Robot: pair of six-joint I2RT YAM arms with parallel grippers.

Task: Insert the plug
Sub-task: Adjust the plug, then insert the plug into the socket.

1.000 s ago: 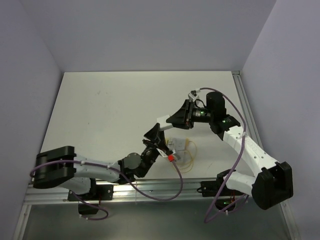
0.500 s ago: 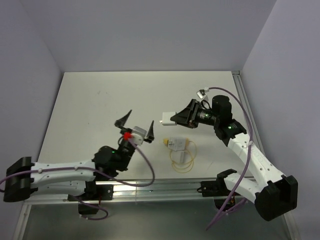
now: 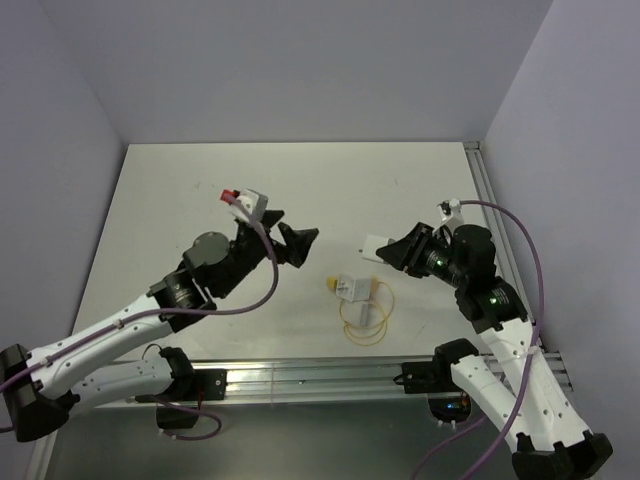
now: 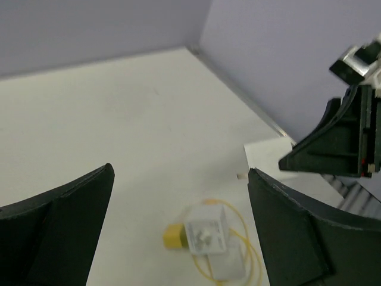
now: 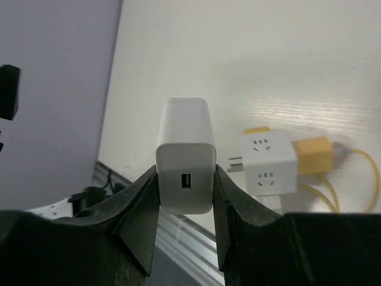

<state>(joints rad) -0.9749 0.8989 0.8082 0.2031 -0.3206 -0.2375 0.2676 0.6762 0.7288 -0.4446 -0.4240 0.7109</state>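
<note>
The plug [image 5: 184, 156] is a white charger block with a USB slot facing the camera. My right gripper [image 5: 186, 174] is shut on its sides and holds it above the table; from above, the plug [image 3: 376, 245] sticks out left of that gripper [image 3: 396, 253]. A white socket cube [image 3: 353, 287] with a yellow end lies on the table on a thin yellow cable loop [image 3: 366, 321]. In the right wrist view the cube [image 5: 268, 164] sits just right of the plug, apart from it. My left gripper [image 3: 290, 232] hangs open and empty, up and left of the cube [image 4: 205, 236].
A metal rail [image 3: 300, 372] runs along the table's near edge, and another rail [image 3: 490, 200] lines the right side. Purple walls close the table in at the back and sides. The right arm's black fingers [image 4: 336, 140] show at the right of the left wrist view.
My left gripper opened and swung up and away to the left. My right gripper carried the plug to the right, away from the cube.
</note>
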